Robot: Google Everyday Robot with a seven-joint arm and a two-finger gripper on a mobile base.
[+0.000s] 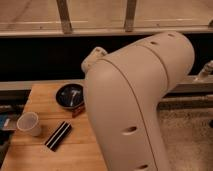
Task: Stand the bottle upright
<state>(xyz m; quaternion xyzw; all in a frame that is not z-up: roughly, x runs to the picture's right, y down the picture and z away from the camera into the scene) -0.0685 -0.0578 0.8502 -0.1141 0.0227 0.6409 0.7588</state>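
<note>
Nearest, filling the right and centre: large cream robot arm [140, 100], bent at the elbow, small holes along its shell; gripper not seen anywhere, presumably hidden by the arm, so cannot tell whether clenched, released or grasping. On the left, wooden table [45, 155]; towards its near side, black bar with white stripe [58, 135], lying flat and diagonal; just left of it, white cup [29, 123], upright, near the table's left edge. Further back, dark bowl [69, 95], upright, its right rim cut off by the arm. Bottle [77, 111] visible only as a tan-orange sliver just beside the bowl's near rim, against the arm's edge; rest covered, pose cannot be told. Behind the table, a dark horizontal band [45, 57]; above it, pale rail with two uprights [64, 17].
</note>
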